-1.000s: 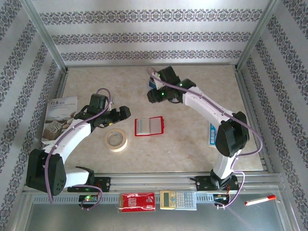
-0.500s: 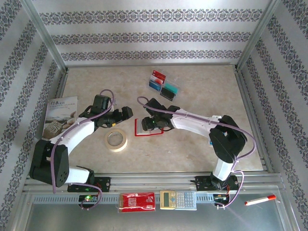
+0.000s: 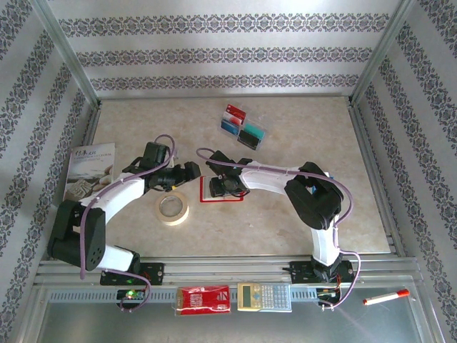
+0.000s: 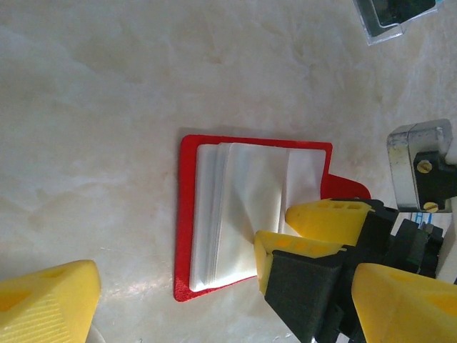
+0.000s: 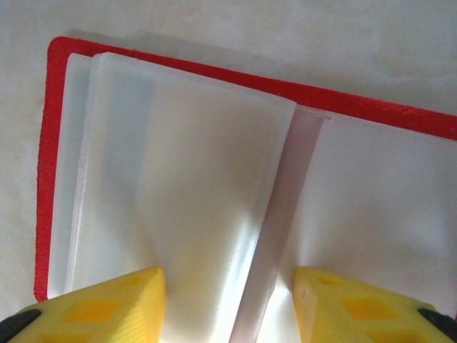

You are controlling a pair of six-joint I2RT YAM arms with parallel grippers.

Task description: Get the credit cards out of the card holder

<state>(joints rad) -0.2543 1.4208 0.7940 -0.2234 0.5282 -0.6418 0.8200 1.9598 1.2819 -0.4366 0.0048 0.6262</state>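
The card holder [image 3: 232, 190] lies open on the table, a red cover with pale clear pockets [image 5: 200, 179] facing up. My right gripper [image 3: 227, 184] is down on it, open, one yellow fingertip [image 5: 107, 304] on each side of the middle fold [image 5: 230, 289]. The pockets between the tips look empty. My left gripper [image 3: 188, 173] hovers open just left of the holder [image 4: 187, 214], its jaws wide and empty. Four credit cards lie at the back: red-with-white [image 3: 235, 112], blue [image 3: 229, 126], teal and black [image 3: 251, 134].
A tape roll [image 3: 173, 208] sits below the left gripper and a booklet [image 3: 89, 171] at the left edge. On the front rail are a red packet [image 3: 203, 300], a calculator [image 3: 264, 296] and a marker [image 3: 385, 297].
My right arm left the cards at the back, swung to the holder and settled onto its pockets. My left gripper edged right toward the holder and narrowed slightly.
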